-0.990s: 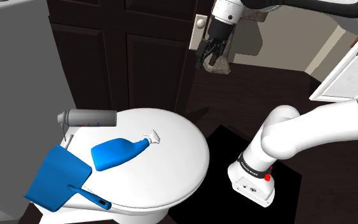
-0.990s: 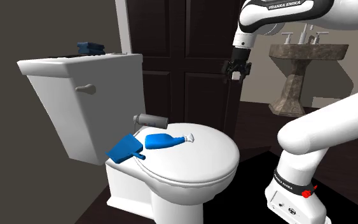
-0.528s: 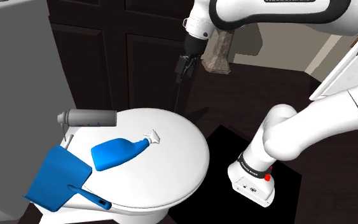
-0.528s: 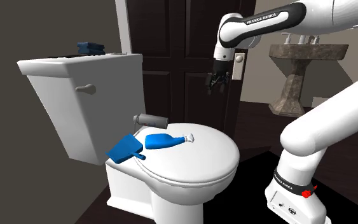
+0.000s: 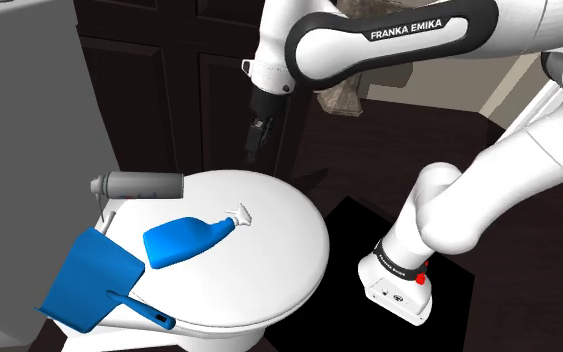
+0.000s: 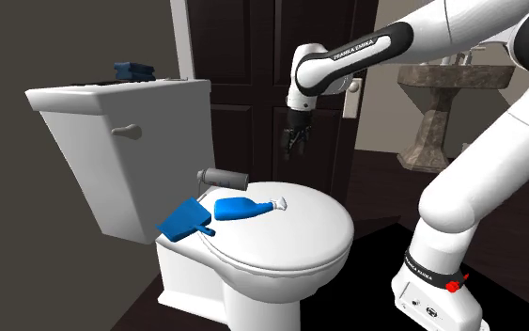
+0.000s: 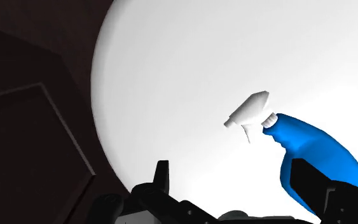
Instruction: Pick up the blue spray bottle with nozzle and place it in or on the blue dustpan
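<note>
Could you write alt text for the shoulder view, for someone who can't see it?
A blue spray bottle with a white nozzle lies on its side on a closed white toilet lid, beside a blue dustpan. The black gripper of a white robot arm hangs above the lid's far edge, in front of a dark door.

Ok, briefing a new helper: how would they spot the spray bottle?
Find the white toilet; its closed lid carries the spray bottle, lying on its side. Unlike the blue dustpan beside it and the grey cylinder, it has a white nozzle.
</note>
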Robot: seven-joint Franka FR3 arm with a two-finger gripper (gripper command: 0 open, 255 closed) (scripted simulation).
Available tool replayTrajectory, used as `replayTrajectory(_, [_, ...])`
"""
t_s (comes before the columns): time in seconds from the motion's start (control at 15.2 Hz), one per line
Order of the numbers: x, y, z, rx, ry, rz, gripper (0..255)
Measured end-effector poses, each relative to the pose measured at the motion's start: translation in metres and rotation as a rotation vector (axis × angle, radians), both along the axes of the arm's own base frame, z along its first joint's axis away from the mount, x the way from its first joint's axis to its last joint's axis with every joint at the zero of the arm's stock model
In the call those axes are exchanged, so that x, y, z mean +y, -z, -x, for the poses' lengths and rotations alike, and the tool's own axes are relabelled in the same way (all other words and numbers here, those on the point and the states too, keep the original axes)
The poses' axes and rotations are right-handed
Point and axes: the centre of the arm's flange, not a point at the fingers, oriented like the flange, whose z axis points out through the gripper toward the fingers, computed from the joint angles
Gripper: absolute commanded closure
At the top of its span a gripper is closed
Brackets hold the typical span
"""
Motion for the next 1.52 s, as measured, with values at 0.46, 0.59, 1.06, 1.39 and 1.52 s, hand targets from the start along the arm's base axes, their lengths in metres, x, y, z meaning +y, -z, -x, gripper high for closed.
replayTrajectory(0.46, [0.073,0.052,0.002,0.004,-0.244,0.017,0])
replayTrajectory(0.59, [0.095,0.07,0.004,0.005,-0.314,0.022,0])
replayTrajectory(1.06, [0.155,0.114,0.022,0.009,-0.517,0.036,0])
replayTrajectory(1.39, [0.161,0.141,0.026,0.009,-0.527,0.037,0])
replayTrajectory(1.52, [0.162,0.152,0.024,0.009,-0.527,0.037,0])
